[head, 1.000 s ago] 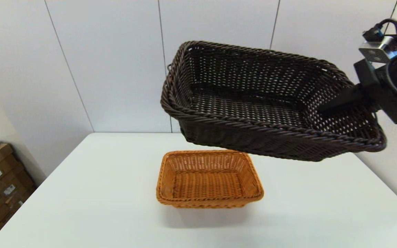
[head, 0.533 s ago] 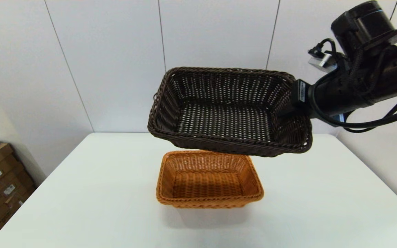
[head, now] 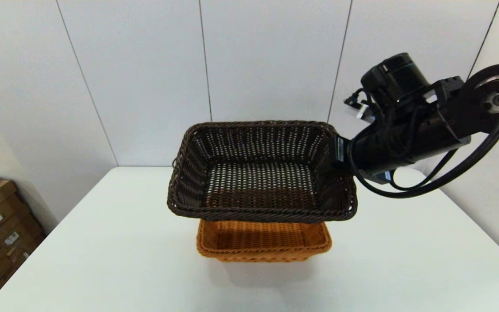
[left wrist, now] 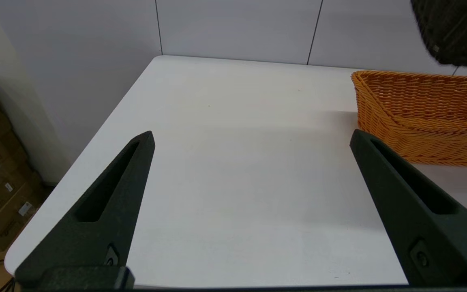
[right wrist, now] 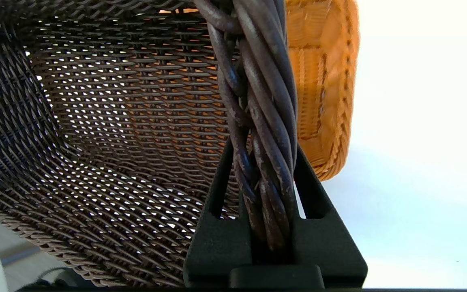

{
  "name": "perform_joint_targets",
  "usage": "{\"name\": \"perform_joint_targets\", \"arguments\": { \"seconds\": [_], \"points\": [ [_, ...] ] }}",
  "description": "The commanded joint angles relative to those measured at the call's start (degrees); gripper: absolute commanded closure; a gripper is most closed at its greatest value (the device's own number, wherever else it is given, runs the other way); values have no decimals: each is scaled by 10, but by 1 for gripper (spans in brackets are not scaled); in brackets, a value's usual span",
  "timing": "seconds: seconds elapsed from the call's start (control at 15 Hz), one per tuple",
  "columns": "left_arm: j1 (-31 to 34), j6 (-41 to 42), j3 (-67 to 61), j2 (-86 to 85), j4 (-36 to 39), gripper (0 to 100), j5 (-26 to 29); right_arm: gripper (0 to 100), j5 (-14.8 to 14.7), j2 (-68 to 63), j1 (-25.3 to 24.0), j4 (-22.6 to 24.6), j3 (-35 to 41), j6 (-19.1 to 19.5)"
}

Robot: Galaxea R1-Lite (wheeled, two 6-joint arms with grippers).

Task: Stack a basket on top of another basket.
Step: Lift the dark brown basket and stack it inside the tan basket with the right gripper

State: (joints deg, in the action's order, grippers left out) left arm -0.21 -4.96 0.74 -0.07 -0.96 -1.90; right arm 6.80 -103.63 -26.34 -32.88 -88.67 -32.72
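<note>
While pinching the dark basket [head: 260,173] rim in the right gripper [right wrist: 260,162], lower level above the orange basket [head: 263,242]. Align corners, then release. Left gripper [left wrist: 251,138] spread, idle.

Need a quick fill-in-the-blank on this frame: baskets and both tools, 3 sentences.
1. The right tool is shut on the braided ____ of the dark brown basket.
2. The dark brown basket hangs above the ____ basket, not yet resting in it.
3. The left tool is ____ and holds nothing above the white table.

Missing words: rim; orange; open
</note>
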Motion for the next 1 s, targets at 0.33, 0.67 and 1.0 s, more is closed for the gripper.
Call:
{"name": "perform_joint_targets", "arguments": {
  "seconds": [0.33, 0.67, 1.0],
  "points": [
    [0, 0, 0, 1, 0, 0, 0, 100, 80, -81, 31, -5, -5, 56],
    [0, 0, 0, 1, 0, 0, 0, 100, 84, -115, 45, -5, -32, 59],
    [0, 0, 0, 1, 0, 0, 0, 100, 88, -137, 47, -4, -39, 60]
  ]
}}
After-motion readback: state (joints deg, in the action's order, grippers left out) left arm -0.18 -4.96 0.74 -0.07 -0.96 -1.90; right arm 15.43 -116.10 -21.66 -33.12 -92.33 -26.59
